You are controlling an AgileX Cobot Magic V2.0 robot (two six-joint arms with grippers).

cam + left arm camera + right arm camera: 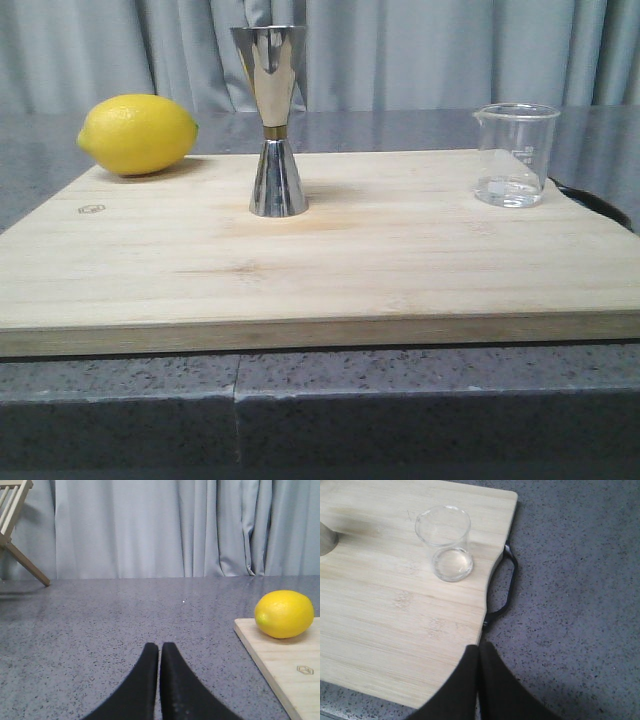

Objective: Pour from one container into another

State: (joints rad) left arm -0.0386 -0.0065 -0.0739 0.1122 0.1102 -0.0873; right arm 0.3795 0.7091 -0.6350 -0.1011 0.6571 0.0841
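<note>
The clear glass beaker (515, 155) stands upright at the right end of the wooden board (300, 260), a little liquid in its bottom; the right wrist view shows the beaker (445, 542) from above. The steel jigger (273, 120) with a gold waist stands mid-board; only its base edge (326, 539) shows in the right wrist view. My right gripper (478, 650) is shut and empty, hovering over the board's right edge, short of the beaker. My left gripper (160, 647) is shut and empty over the grey counter, left of the board. Neither arm appears in the front view.
A yellow lemon (138, 134) lies on the board's far left corner, also lemon (284, 614) in the left wrist view. The board has a black handle (506, 587) on its right side. A wooden rack (15, 525) stands far left. Grey curtain (450, 50) hangs behind.
</note>
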